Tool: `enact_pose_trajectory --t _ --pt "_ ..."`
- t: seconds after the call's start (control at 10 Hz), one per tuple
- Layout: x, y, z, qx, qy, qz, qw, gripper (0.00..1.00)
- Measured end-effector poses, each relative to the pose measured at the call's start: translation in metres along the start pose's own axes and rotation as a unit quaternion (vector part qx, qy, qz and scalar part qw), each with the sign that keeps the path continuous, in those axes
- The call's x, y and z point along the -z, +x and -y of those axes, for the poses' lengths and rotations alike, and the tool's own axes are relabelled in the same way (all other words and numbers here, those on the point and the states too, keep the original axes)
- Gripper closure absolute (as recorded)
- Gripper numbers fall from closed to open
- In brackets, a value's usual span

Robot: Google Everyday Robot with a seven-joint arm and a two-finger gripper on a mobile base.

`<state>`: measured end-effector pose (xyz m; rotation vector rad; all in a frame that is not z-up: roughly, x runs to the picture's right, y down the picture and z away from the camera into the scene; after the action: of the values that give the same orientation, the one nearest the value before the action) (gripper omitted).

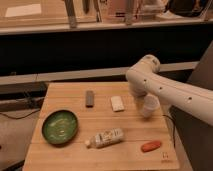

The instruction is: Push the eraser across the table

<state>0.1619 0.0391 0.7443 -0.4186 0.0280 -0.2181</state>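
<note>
The eraser, a small dark grey oblong block, lies on the far middle part of the light wooden table. My gripper hangs at the end of the white arm over the right side of the table. It sits well to the right of the eraser, beyond a white block, and is open with nothing in it. It touches neither block.
A green bowl sits at the front left. A small bottle lies on its side near the front middle, and an orange-red oblong piece lies at the front right. A dark cabinet front rises behind the table.
</note>
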Motion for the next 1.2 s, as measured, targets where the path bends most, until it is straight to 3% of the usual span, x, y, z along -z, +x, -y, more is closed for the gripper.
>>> enact_pose_trajectory --t 0.2,1.2 --pt "-0.005 -0.024 0.022 0.024 0.004 0.008 0.9997 0.20" --pt "-0.007 -0.025 0.025 0.032 0.004 0.010 0.9994 0.20"
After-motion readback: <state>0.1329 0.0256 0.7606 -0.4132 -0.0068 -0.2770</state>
